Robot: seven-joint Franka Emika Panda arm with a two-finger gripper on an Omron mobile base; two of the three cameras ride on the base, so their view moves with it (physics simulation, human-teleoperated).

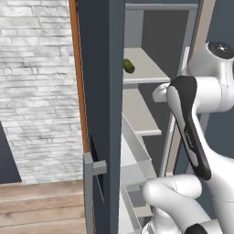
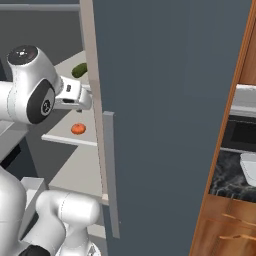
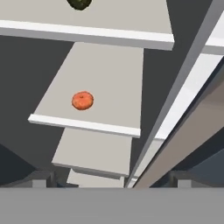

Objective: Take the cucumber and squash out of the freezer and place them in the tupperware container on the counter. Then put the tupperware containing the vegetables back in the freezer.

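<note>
The freezer (image 1: pixel 100 91) stands open, its dark slate door (image 2: pixel 170 100) swung out. A dark green cucumber (image 1: pixel 129 66) lies on an upper light grey shelf (image 1: pixel 146 68); the right base view has the cucumber (image 2: pixel 79 70) at that shelf's edge. One shelf lower rests the orange squash (image 2: pixel 78 129). My gripper (image 3: pixel 111 180) is open, reaching into the freezer, with nothing between its fingers. In the hand view the squash (image 3: pixel 82 100) lies well ahead and left of centre, with the cucumber (image 3: pixel 78 3) at the top edge. The tupperware container (image 2: pixel 248 167) sits on the counter (image 2: pixel 225 182) at far right.
The freezer door's grey bar handle (image 2: pixel 111 175) hangs close to my arm. Clear bins (image 1: pixel 137 155) fill the freezer's lower part. A white brick wall (image 1: pixel 36 82) and a wooden floor (image 1: pixel 41 205) lie to the left. Orange-brown cabinets (image 2: pixel 225 225) carry the counter.
</note>
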